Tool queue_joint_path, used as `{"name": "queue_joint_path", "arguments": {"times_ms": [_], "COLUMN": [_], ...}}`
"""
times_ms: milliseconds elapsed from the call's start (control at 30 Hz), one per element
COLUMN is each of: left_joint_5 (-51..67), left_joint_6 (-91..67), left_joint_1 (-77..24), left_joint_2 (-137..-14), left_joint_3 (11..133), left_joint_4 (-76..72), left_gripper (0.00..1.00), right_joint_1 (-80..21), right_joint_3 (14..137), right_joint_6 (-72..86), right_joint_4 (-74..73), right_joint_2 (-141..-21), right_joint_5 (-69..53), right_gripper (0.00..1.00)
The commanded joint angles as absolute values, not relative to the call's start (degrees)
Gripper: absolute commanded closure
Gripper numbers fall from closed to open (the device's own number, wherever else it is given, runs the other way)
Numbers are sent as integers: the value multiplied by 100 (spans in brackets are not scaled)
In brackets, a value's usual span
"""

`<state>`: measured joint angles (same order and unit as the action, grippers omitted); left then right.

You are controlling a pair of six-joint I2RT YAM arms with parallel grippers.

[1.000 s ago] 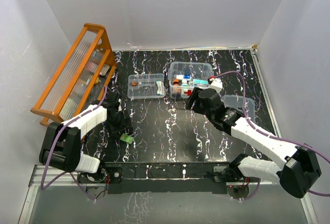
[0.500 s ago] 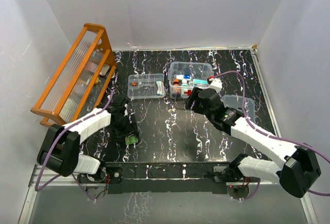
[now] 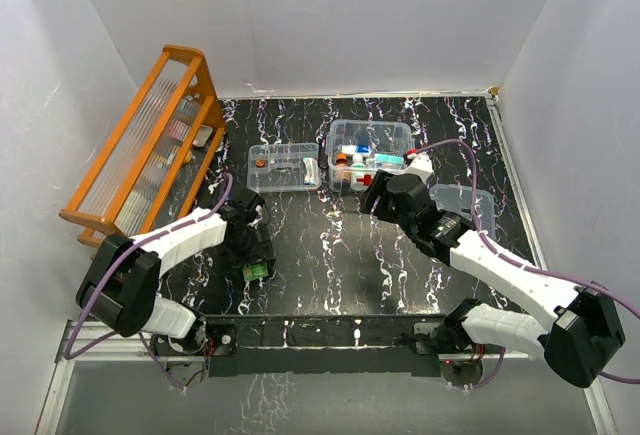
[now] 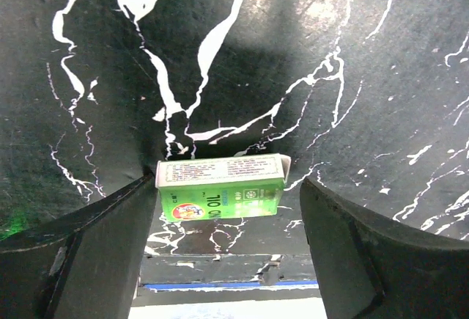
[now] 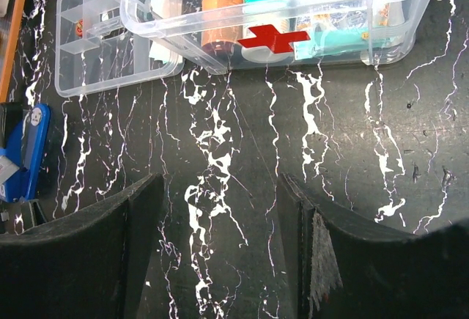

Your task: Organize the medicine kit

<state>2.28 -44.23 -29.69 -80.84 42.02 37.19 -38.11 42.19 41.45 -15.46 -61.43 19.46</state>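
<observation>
Over the green carton: centre, then pinch

Left fingers stand open astride it on the counter; best lowered level before closing on its short ends. Right fingers gape empty just before the medicine kit, far centre.

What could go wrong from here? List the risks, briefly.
The green box lies flat between the open left jaws; closing off-centre could twist or skid it across the table. The medicine kit is already crowded with upright bottles; dropping the box in could topple one.

Clear medicine kit, open-topped, upright, filled
</observation>
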Motion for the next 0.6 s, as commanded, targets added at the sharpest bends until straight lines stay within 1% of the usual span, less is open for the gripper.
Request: {"name": "queue_joint_path", "arguments": {"times_ms": [0,233,300,500,567], "left_joint_5": [-414,-648,-646,-596,-597], "left_joint_6": [-4684,-4746,-4750,-4750,-4685], "left_joint_1": [-3053,-3264,-3304,-3377,-3377], "left_joint_2": [-8156,-8469,-8573,-8642,-8609], "left_joint_3": [4194,4342,4380,4362,4395], "left_joint_4": [3958,4004,3992,3960,3947], "left_gripper": [22,24,27,41,44], "right_joint_1": [-3781,-3788,-3781,-3785,-3781], "right_joint_3": [4219,4210,4210,4167,4166], "right_joint_6": [4095,4101,4101,4105,4102], "right_joint_4": [-1248,-1239,-1239,-1239,-1247], "right_joint_2": [-5967,-5946,-5941,-5869,-5860], "right_joint_5": [1974,1962,1952,1969,1973], "right_gripper": [39,39,39,39,39]}}
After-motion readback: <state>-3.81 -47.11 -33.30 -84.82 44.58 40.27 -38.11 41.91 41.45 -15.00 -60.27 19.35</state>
